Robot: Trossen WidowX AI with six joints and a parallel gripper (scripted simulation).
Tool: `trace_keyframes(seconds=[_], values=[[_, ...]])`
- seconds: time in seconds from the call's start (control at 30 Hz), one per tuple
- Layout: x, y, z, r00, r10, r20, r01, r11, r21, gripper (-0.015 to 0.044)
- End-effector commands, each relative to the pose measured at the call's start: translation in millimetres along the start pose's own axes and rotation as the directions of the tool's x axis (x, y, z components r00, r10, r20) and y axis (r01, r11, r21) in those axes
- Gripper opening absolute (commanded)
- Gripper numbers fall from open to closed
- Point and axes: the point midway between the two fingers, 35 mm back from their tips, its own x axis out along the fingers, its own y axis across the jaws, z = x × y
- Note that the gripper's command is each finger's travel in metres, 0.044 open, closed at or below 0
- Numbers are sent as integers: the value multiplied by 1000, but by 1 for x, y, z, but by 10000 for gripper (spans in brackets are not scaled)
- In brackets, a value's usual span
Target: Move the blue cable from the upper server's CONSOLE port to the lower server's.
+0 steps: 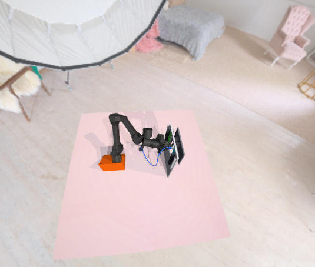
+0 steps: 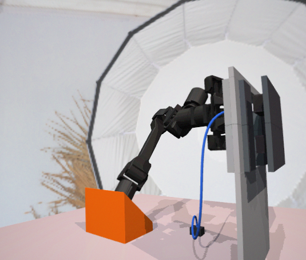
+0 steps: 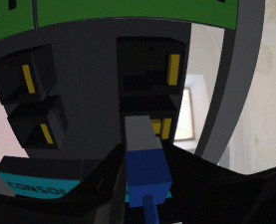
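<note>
Top, arm: reaches from the orange base point(image 1: 112, 166) point(image 2: 105, 215) on the pink mat point(image 1: 144, 212) point(image 2: 23, 239) to the upright server panel point(image 1: 168, 167) point(image 2: 231, 120); comes in face-on, presumably to give a straight pull.
Top, cable: blue cable point(image 1: 155, 165) point(image 2: 202, 172) point(image 3: 149, 208) bows loosely toward the mat; slack probably spares the plug a tug.
Exterior, gripper: gripper point(image 1: 170, 146) point(image 2: 223, 121) point(image 3: 141, 148) close against the panel; tips hidden behind its edge.
Exterior, cable: droops from the gripper to a small black block point(image 2: 198, 231) on the mat.
Wrist, jaws: clenched on the blue plug point(image 1: 170, 147) point(image 3: 148, 172), likely squeezing its tab for release.
Wrist, plug: at the lower right socket, above the teal label strip point(image 3: 35, 187); how deep, cannot tell.
</note>
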Motion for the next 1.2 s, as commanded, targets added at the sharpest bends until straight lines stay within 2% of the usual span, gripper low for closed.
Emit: trace_keyframes(seconds=[0.0,1.17], values=[[-3,1,-1,1000,1,1,-1,1000,0,0],[-22,1,-6,1000,2,0,-2,1000,-1,0]])
